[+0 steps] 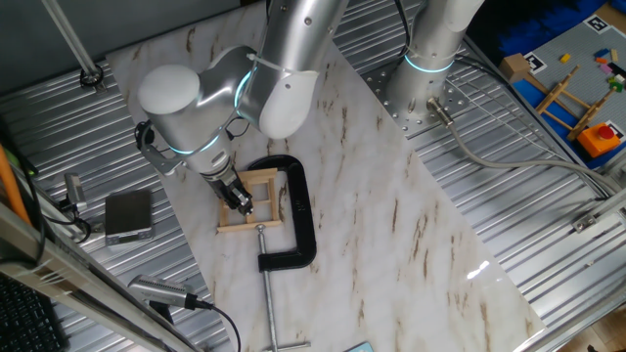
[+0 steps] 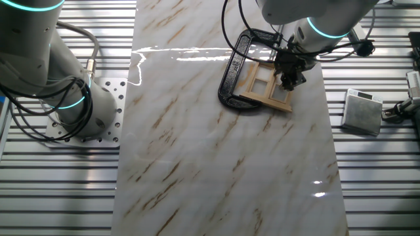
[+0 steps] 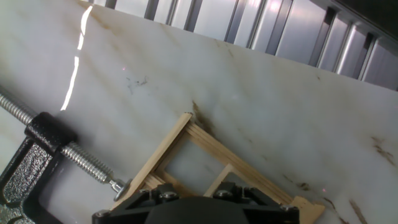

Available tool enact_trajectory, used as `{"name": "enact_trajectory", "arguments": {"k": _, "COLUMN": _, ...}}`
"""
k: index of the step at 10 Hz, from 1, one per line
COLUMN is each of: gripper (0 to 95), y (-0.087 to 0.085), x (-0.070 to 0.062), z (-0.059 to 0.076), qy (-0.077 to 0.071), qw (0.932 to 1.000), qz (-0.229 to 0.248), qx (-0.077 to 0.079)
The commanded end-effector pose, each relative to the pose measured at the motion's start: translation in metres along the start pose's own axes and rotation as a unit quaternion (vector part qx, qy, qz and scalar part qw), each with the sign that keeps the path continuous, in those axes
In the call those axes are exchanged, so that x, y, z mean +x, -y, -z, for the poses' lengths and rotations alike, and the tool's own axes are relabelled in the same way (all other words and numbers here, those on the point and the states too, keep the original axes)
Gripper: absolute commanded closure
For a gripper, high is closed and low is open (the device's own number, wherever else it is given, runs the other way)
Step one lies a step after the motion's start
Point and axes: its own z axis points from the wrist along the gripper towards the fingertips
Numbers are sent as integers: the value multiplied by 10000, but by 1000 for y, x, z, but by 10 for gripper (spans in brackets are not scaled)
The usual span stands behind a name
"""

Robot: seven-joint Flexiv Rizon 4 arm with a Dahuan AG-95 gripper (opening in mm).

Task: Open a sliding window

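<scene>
Sliding window lies flat on the marble-patterned table, near the table's edge, pinned there by a black C-clamp whose frame wraps one side of the wooden frame. Clamp screw tip presses against the window's edge in the hand view. Gripper is down on the window, over the panes on the side away from the clamp's frame. Jaws: cannot tell whether apart or together; the fingertips are hidden by the gripper body in the hand view. Grey box sits off the marble on the ribbed metal surface, near the gripper. Black-and-white marker tags show at the far corner. No legible writing or brand marks.
</scene>
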Motion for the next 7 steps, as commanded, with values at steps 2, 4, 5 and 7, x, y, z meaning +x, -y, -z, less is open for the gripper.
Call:
{"name": "enact_trajectory", "arguments": {"k": 2, "gripper": 380, "y": 0, "x": -1, "z": 0, "qy": 14, "qw": 10000, "qz": 52, "qx": -42}}
{"name": "enact_trajectory", "arguments": {"k": 4, "gripper": 380, "y": -1, "x": 0, "z": 0, "qy": 32, "qw": 9999, "qz": 78, "qx": -96}}
{"name": "enact_trajectory", "arguments": {"k": 5, "gripper": 380, "y": -1, "x": 0, "z": 1, "qy": 36, "qw": 9999, "qz": 82, "qx": -113}}
{"name": "enact_trajectory", "arguments": {"k": 7, "gripper": 380, "y": -3, "x": 0, "z": 3, "qy": 48, "qw": 9998, "qz": 98, "qx": -154}}
